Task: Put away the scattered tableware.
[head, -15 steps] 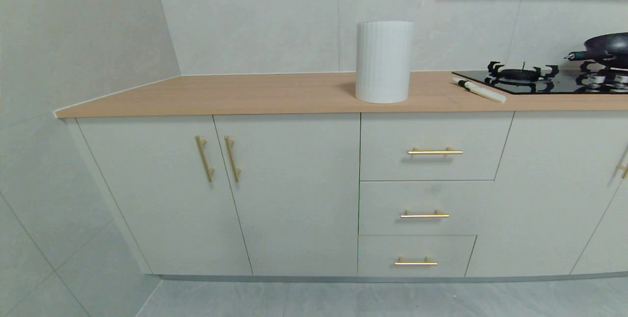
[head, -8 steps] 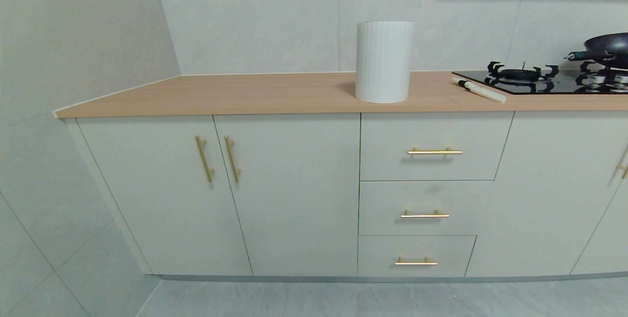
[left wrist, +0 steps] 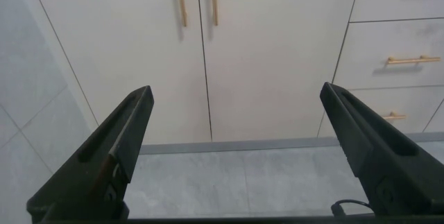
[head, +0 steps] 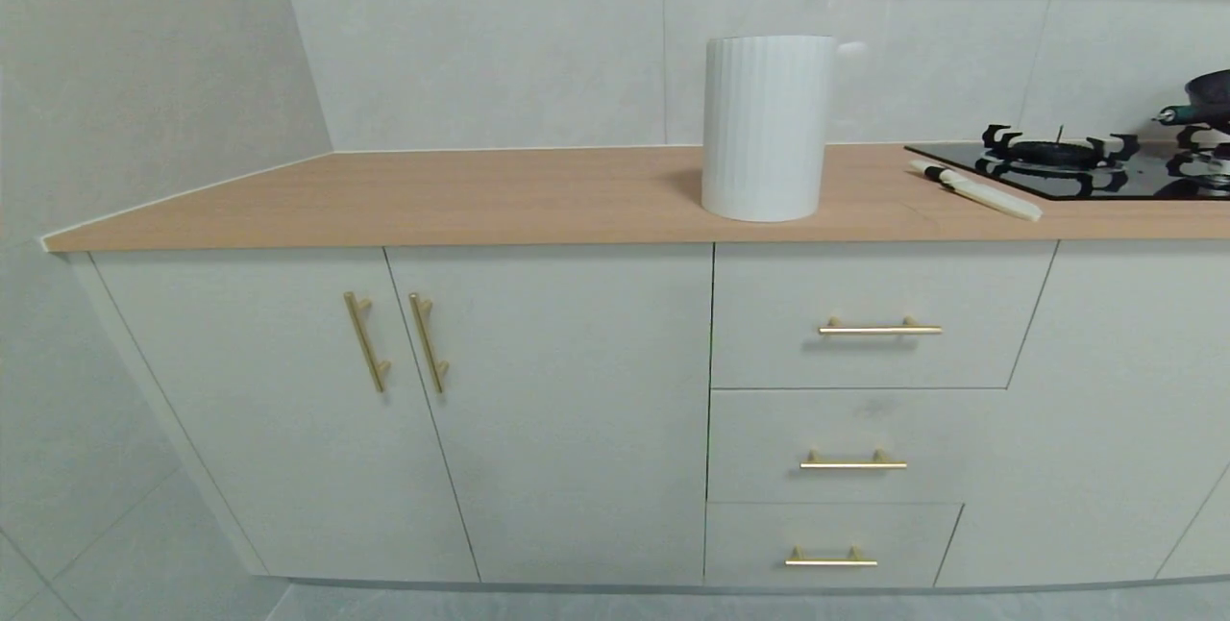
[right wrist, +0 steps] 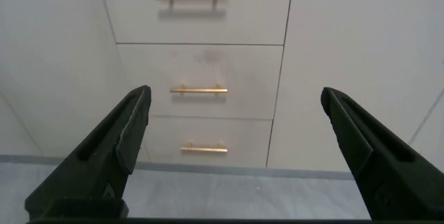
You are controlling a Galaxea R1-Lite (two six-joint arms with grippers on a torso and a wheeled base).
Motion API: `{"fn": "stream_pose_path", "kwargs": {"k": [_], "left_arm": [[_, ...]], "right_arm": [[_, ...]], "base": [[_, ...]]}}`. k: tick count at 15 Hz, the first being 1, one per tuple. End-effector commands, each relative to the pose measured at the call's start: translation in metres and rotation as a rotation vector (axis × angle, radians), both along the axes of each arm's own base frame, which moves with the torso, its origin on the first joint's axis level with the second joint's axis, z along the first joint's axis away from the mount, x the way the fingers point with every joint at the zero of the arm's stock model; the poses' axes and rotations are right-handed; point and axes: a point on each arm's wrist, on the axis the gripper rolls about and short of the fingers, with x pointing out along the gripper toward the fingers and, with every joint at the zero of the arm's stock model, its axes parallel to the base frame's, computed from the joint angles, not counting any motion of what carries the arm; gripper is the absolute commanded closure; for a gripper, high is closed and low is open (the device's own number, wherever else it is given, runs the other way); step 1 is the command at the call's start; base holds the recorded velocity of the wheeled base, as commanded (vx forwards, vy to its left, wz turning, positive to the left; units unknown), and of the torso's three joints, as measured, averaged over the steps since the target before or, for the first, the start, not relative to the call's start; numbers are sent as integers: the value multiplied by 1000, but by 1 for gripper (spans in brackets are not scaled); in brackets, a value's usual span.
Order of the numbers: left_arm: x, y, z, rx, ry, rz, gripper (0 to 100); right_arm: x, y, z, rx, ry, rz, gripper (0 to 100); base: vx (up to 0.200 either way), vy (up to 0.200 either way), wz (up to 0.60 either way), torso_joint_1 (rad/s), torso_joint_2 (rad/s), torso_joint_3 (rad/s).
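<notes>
A tall white ribbed holder [head: 766,127] stands upright on the wooden countertop [head: 480,198]. To its right a cream-handled utensil [head: 975,190] lies flat by the stove's edge. My left gripper [left wrist: 236,96] hangs low in front of the double cabinet doors [left wrist: 201,50], open and holding nothing. My right gripper [right wrist: 236,96] hangs low facing the stack of drawers [right wrist: 201,78], open and holding nothing as well.
A black gas stove [head: 1076,164] sits at the counter's right end, with a dark pan [head: 1206,92] on its far burner. Below are cabinet doors with gold handles [head: 394,342] and three drawers [head: 865,328]. A tiled wall closes the left side; grey floor lies below.
The whole head view has shifted: the cabinets and counter look larger and sit lower, so the camera has moved closer. Nothing on the counter has moved.
</notes>
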Motion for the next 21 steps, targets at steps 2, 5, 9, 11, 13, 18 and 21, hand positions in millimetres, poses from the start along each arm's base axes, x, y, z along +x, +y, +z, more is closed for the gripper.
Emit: {"fn": "stream_pose_path", "kwargs": {"k": [2, 5, 9, 11, 13, 18, 21], "left_arm": [[0, 0, 0, 0, 0, 0, 0], [0, 0, 0, 0, 0, 0, 0], [0, 0, 0, 0, 0, 0, 0], [0, 0, 0, -1, 0, 2, 0], [0, 0, 0, -1, -2, 2, 0], [0, 0, 0, -1, 0, 2, 0], [0, 0, 0, -1, 0, 2, 0]], "right_arm": [[0, 0, 0, 0, 1, 1, 0], [0, 0, 0, 0, 3, 1, 0], [0, 0, 0, 0, 3, 1, 0], [0, 0, 0, 1, 3, 1, 0], [0, 0, 0, 1, 3, 1, 0], [0, 0, 0, 1, 3, 1, 0], [0, 0, 0, 1, 3, 1, 0]], "base": [[200, 0, 0, -2, 7, 5], [200, 0, 0, 4, -1, 2], [150, 0, 0, -1, -9, 2], [0, 0, 0, 0, 0, 0], [0, 0, 0, 0, 0, 0], [0, 0, 0, 0, 0, 0], [0, 0, 0, 0, 0, 0]]}}
